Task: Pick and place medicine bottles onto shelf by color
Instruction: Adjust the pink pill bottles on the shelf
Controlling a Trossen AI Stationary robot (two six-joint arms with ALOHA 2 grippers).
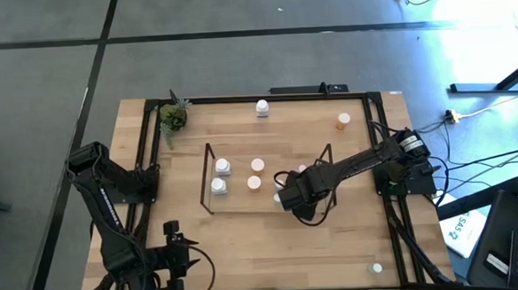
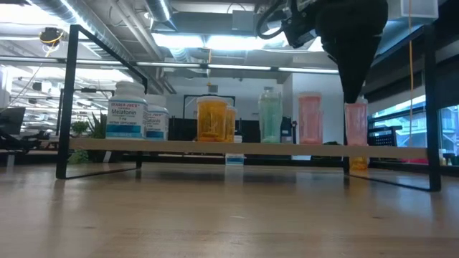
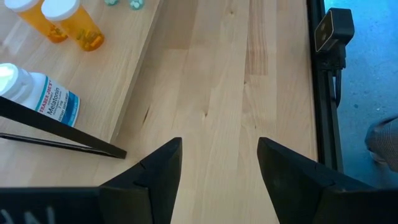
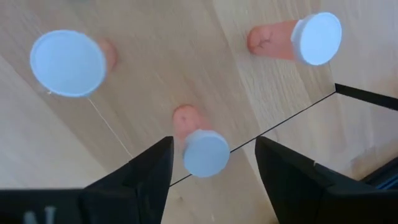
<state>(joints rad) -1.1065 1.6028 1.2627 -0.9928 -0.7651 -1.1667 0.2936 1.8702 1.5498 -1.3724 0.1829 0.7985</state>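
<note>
Right gripper (image 4: 211,165): fingers spread wide, poised straight over a small pink bottle (image 4: 199,144) at the shelf's right end, near its edge wire. The white cap sits between the fingers, but no contact can be made out, so it reads as either just set down or about to be gripped; I cannot tell which. Judgement: since the pink group is already here, the sound move is a straight vertical lift clear of the cap, with no sideways drift, because two more pink bottles (image 4: 68,62) stand close by and the end frame is just beside.

Shelf (image 1: 209,179): black wire, light wood top, mid-table. From the low view, reading left to right along it: white bottles (image 2: 128,111), orange bottles (image 2: 211,118), two teal bottles (image 2: 270,115), then pink ones (image 2: 310,118) under the gripper.

Off the shelf, still on the table (image 1: 246,243): a white bottle (image 1: 262,107) behind the shelf, an orange one (image 1: 343,119) behind its right end, and a white-capped bottle (image 1: 376,268) well in front of it towards the right corner. Judgement: three left to sort.

Left gripper (image 3: 217,168): fingers apart, empty, waiting well in front of the shelf's left end.

Plant (image 1: 173,117): behind the shelf's left end, in the table corner.

Room: grey floor, cables and a laptop to the right of the table; office lighting and windows beyond.
</note>
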